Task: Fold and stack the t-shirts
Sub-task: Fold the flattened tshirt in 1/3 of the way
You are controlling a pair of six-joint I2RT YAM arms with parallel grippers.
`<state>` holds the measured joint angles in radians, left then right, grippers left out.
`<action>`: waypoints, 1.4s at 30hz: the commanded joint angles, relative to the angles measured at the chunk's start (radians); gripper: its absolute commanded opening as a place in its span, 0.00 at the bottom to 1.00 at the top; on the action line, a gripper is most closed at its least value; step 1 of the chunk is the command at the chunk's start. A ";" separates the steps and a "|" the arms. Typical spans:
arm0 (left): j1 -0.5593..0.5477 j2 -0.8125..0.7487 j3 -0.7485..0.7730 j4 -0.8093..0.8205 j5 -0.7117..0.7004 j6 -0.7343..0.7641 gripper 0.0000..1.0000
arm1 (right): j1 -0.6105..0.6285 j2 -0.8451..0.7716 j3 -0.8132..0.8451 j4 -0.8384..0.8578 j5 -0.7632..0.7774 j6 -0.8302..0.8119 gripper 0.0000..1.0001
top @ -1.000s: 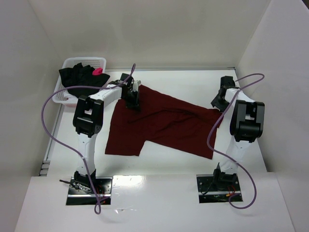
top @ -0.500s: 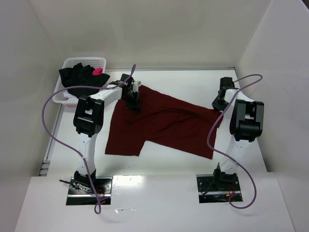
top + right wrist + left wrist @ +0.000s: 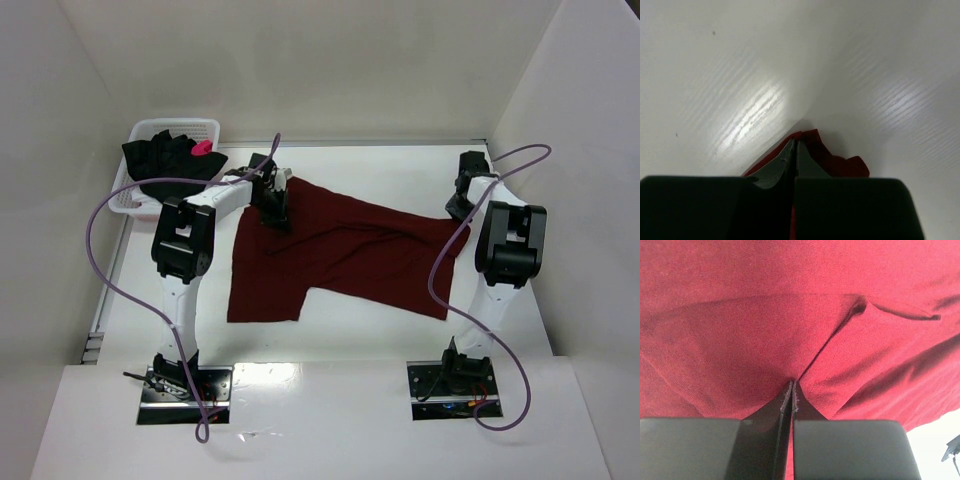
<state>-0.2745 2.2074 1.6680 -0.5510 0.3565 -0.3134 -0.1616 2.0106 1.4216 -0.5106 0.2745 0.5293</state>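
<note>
The maroon t-shirt (image 3: pixel 340 255) lies spread across the middle of the table, slanting from back left to front right. My left gripper (image 3: pixel 277 212) is shut on a pinch of its cloth near the back left corner; the maroon t-shirt (image 3: pixel 790 315) fills the left wrist view, where the fingertips (image 3: pixel 788 396) are pressed together with fabric between them. My right gripper (image 3: pixel 458 207) is shut on the shirt's right edge, and a little maroon t-shirt (image 3: pixel 840 162) shows around its tips (image 3: pixel 801 152). The black t-shirt (image 3: pixel 170 158) with a pink mark hangs over the basket.
A white mesh basket (image 3: pixel 205 129) stands at the back left corner of the table (image 3: pixel 390 165). White walls close in the back and both sides. Purple cables loop from both arms.
The right gripper has shut on the shirt's right edge and moved back and right with it. The shirt has been drawn straighter and shifted slightly right. The left gripper kept its grip.
</note>
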 commanded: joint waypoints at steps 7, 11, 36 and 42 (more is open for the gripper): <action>0.018 -0.018 -0.011 -0.030 0.016 0.034 0.12 | -0.035 0.034 0.113 0.020 -0.040 -0.015 0.31; 0.018 -0.038 0.054 -0.052 0.044 0.043 0.47 | -0.035 -0.028 0.071 0.056 -0.089 -0.015 0.53; 0.049 0.245 0.450 0.036 -0.022 -0.021 0.00 | 0.080 -0.128 -0.135 0.046 -0.181 -0.017 0.03; 0.040 0.279 0.493 -0.017 -0.047 -0.030 0.00 | 0.080 -0.023 -0.064 0.017 -0.181 -0.017 0.03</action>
<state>-0.2295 2.4660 2.1117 -0.5488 0.3264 -0.3237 -0.0811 1.9343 1.2999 -0.4828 0.0830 0.5076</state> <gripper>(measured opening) 0.003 0.029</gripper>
